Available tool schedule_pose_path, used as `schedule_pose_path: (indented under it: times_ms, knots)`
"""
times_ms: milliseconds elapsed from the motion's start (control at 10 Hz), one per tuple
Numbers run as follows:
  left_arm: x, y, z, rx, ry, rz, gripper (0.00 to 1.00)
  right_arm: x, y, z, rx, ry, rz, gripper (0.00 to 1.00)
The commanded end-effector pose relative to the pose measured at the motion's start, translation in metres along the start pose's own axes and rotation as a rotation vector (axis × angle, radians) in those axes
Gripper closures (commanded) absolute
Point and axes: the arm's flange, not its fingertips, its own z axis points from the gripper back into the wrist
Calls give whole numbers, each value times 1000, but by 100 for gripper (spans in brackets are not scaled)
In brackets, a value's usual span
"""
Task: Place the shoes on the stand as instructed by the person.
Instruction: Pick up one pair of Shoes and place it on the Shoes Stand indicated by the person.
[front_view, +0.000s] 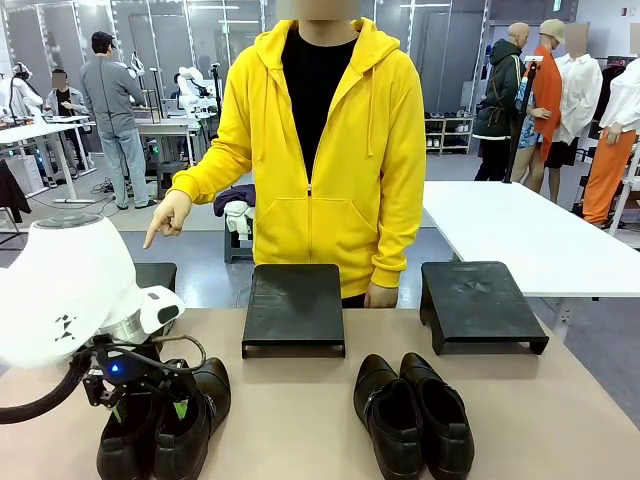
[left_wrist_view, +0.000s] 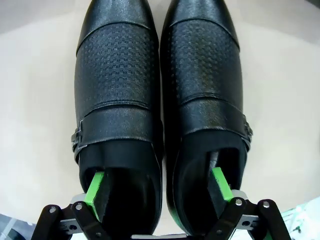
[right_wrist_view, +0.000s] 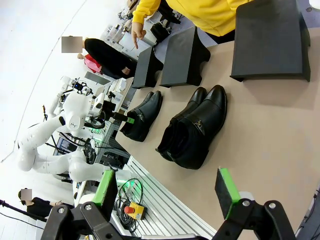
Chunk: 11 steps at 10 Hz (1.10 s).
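Lying at the near left corner of the table (front_view: 300, 420), the left pair of shoes (left_wrist_view: 120, 75) points its toes toward the far edge, where the left stand (front_view: 155, 275) sits straight ahead under the person's pointing hand (front_view: 165, 218). The left gripper (left_wrist_view: 157, 187) stands directly over the pair, jaws wide, one finger (left_wrist_view: 95, 195) down inside each shoe with both inner walls between them and nothing pinched yet. The right gripper (right_wrist_view: 165, 192) hangs wide and empty near the table's near right edge, so the left arm is nearer.
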Motion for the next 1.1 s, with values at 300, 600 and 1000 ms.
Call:
schedule_pose_path:
  times_ms: [300,600,1000]
  knots:
    - [-58,14,-33,46,-19,10,99,0,0,-1,11,-9,15,0]
    - [-66,10,-34,89,1,46,100,0,0,-1,11,-9,15,0]
    - [-58,7,-14,82,-29,71,100,0,0,-1,11,-9,15,0]
